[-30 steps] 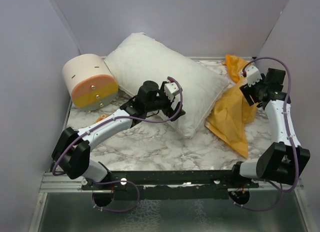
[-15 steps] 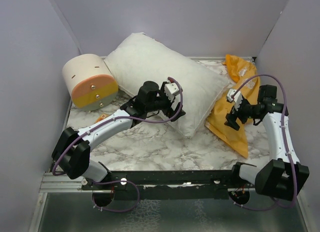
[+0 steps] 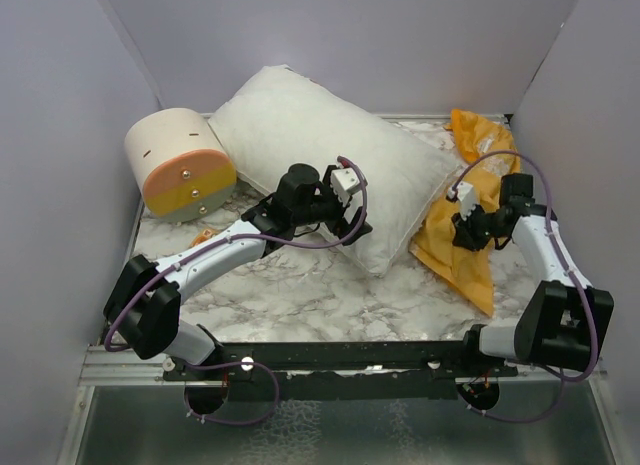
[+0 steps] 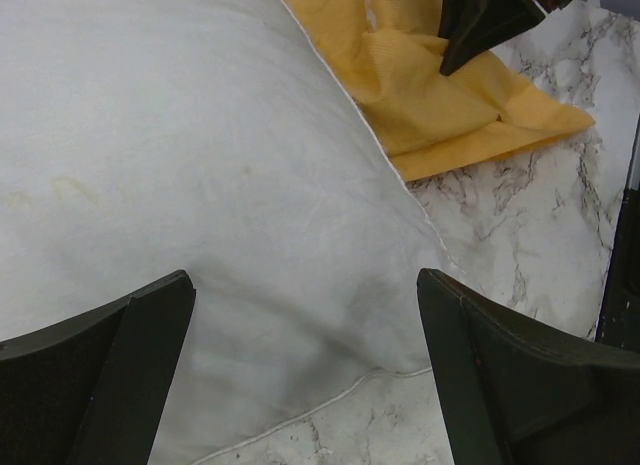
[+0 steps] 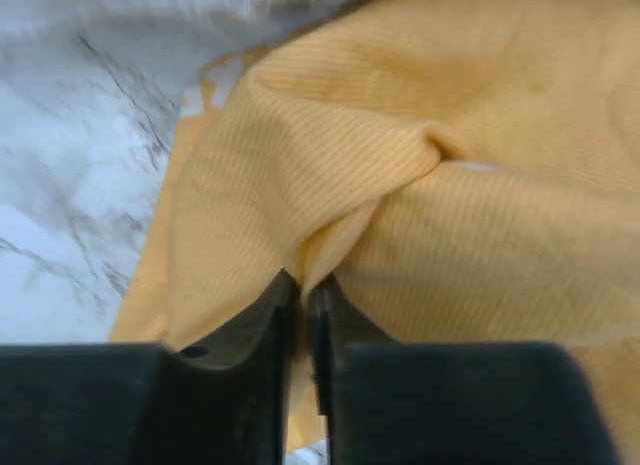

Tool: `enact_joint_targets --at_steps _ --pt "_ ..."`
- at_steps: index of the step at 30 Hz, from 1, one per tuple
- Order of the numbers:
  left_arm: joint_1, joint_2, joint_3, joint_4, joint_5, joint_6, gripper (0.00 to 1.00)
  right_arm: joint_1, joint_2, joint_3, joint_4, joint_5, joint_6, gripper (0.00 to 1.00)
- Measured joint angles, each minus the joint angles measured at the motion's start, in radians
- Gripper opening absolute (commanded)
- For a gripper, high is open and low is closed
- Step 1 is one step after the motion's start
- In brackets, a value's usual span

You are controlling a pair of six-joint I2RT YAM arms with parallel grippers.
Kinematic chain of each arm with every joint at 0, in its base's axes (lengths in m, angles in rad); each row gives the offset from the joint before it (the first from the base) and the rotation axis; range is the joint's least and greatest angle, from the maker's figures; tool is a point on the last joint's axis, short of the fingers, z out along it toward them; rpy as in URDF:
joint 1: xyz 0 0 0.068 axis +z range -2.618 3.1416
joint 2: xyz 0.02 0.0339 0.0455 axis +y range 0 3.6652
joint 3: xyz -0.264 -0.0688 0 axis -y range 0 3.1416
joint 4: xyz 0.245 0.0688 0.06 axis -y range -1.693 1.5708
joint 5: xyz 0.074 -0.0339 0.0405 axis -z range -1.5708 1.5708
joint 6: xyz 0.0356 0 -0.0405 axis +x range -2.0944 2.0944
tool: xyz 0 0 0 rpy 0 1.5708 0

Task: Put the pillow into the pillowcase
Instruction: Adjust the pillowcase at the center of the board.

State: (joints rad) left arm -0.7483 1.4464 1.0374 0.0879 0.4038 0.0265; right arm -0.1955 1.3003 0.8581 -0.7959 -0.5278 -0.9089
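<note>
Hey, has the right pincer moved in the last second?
Yes. The right pincer has come nearer and leftward from the far end of the pillowcase, toward the right corner of the pillow, and now pinches a fold of the fabric.

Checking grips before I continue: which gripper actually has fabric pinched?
The right gripper: its jaws are closed on a raised fold of the orange pillowcase. The left gripper is wide open over a corner of the white pillow, gripping nothing.

The pillow [image 3: 300,125] hides one edge of the pillowcase [image 3: 452,263]; in the right wrist view the desk [image 5: 60,185] beyond is blurred.
</note>
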Motion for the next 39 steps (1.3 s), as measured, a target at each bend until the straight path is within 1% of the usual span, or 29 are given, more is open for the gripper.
enact_joint_targets --at_steps 1,3,6,7,10,13,16,19,21,24,25,27,28,30,31,32,33,34,35,37,39 --pt "0.0 0.0 0.0 0.0 0.0 0.002 0.96 0.0 0.008 0.021 -0.013 -0.016 0.016 0.01" --pt "0.0 0.0 0.0 0.0 0.0 0.006 0.96 0.0 0.01 0.098 -0.043 -0.077 0.045 0.01" --pt "0.0 0.0 0.0 0.0 0.0 0.01 0.96 0.0 -0.017 0.246 -0.043 -0.167 0.138 0.01" --pt "0.0 0.0 0.0 0.0 0.0 0.01 0.96 0.0 -0.035 0.317 -0.023 -0.201 0.191 0.01" --pt "0.0 0.0 -0.003 0.001 0.0 0.012 0.96 0.0 -0.062 0.451 0.061 -0.259 0.329 0.01" --pt "0.0 -0.003 -0.01 0.002 0.0 0.014 0.96 0.0 -0.052 0.558 0.197 -0.298 0.5 0.01" --pt "0.0 -0.014 -0.019 0.004 0.0 0.014 0.96 0.0 -0.009 0.622 0.334 -0.315 0.665 0.01" --pt "0.0 -0.043 -0.037 0.029 0.0 0.002 0.96 0.0 0.06 0.698 0.413 -0.307 0.789 0.01" --pt "0.0 -0.072 -0.058 0.055 0.0 -0.027 0.96 0.0 0.125 0.796 0.431 -0.275 0.856 0.01" --pt "0.0 -0.121 -0.095 0.104 0.0 -0.107 0.96 0.0 0.197 0.951 0.449 -0.224 0.914 0.01" --pt "0.0 -0.135 -0.104 0.119 0.0 -0.136 0.96 0.0 0.214 1.007 0.456 -0.212 0.929 0.01" --pt "0.0 -0.157 -0.118 0.147 -0.001 -0.198 0.96 0.0 0.22 1.07 0.469 -0.209 0.957 0.01" --pt "0.0 -0.165 -0.124 0.163 -0.001 -0.228 0.96 0.0 0.217 1.083 0.48 -0.215 0.969 0.03" --pt "0.0 -0.176 -0.135 0.21 -0.001 -0.306 0.95 0.001 0.198 1.079 0.523 -0.263 1.01 0.12" --pt "0.0 -0.177 -0.14 0.242 -0.001 -0.355 0.95 0.009 0.182 1.042 0.568 -0.304 1.037 0.17" --pt "0.0 -0.177 -0.143 0.267 -0.001 -0.403 0.95 0.024 0.165 0.995 0.595 -0.34 1.05 0.23" --pt "0.0 -0.176 -0.149 0.3 -0.001 -0.46 0.94 0.042 0.154 0.956 0.606 -0.367 1.055 0.27" --pt "0.0 -0.176 -0.154 0.327 -0.002 -0.508 0.94 0.08 0.147 0.91 0.606 -0.395 1.042 0.3" --pt "0.0 -0.175 -0.161 0.358 -0.002 -0.56 0.94 0.148 0.151 0.858 0.578 -0.417 1.001 0.33" --pt "0.0 -0.174 -0.18 0.415 -0.004 -0.655 0.94 0.285 0.185 0.791 0.494 -0.446 0.904 0.4" --pt "0.0 -0.175 -0.213 0.467 -0.013 -0.742 0.94 0.393 0.243 0.732 0.386 -0.463 0.794 0.5"
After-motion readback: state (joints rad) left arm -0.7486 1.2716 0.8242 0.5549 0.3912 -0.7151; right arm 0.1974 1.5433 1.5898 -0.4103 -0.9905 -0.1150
